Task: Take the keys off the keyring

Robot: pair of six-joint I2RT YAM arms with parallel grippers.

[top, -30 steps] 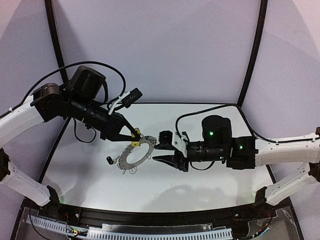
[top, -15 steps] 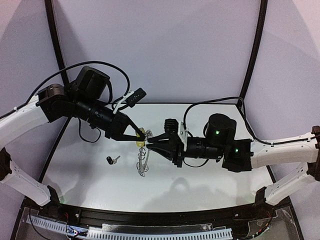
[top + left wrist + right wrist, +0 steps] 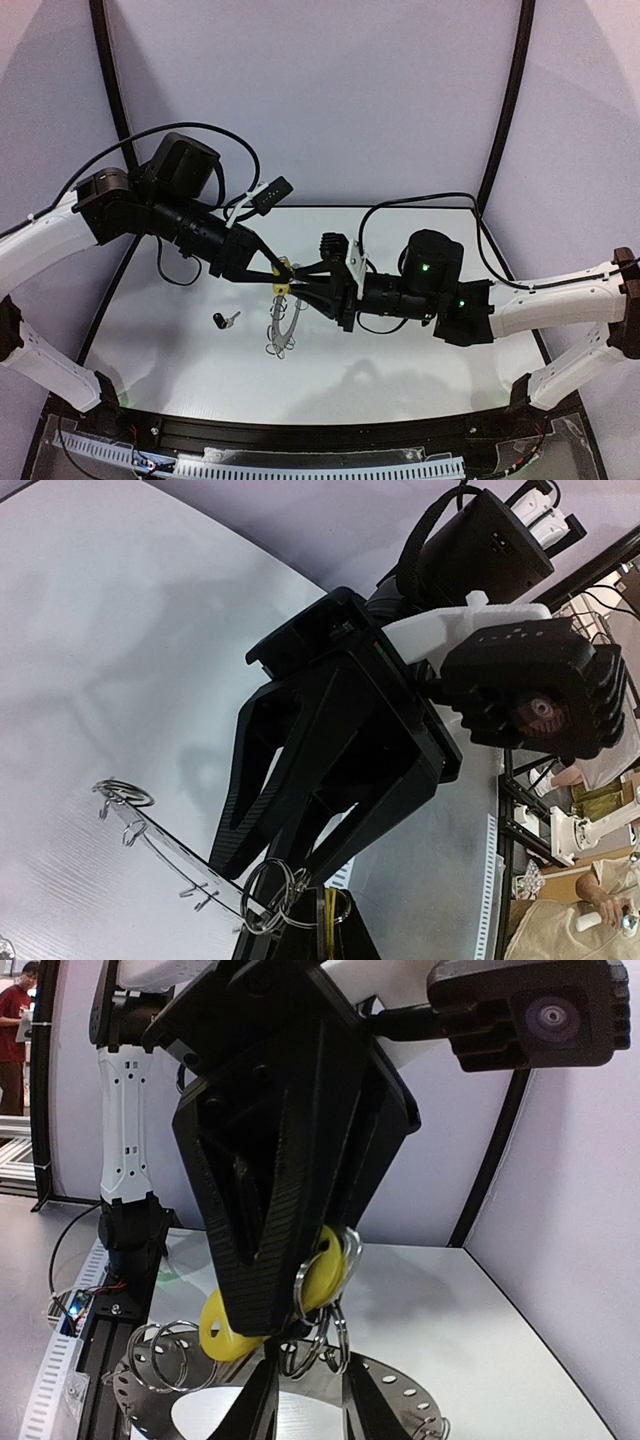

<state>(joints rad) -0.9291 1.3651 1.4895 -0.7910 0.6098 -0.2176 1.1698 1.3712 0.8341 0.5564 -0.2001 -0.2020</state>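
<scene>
My left gripper (image 3: 272, 270) is shut on the yellow-headed key (image 3: 282, 286) and holds it above the table. The grey keyring (image 3: 280, 325) hangs from it, tilted, with its lower edge near the table. In the right wrist view the yellow key (image 3: 325, 1265) sits between the left fingers (image 3: 250, 1240), joined by wire loops to the keyring (image 3: 400, 1388). My right gripper (image 3: 292, 285) is partly open around those loops at the ring's rim (image 3: 310, 1355). The left wrist view shows the ring edge-on (image 3: 170, 845). The black-headed key (image 3: 222, 320) lies loose on the table.
The white table (image 3: 400, 350) is bounded by a black frame and pale curtain walls. The two grippers meet tip to tip above the table's left middle. A black cable loops over each arm.
The right gripper moved left, its jaws still open at the ring's rim. The keyring went from lying flat to hanging from the yellow key. The black key still lies loose on the table.
</scene>
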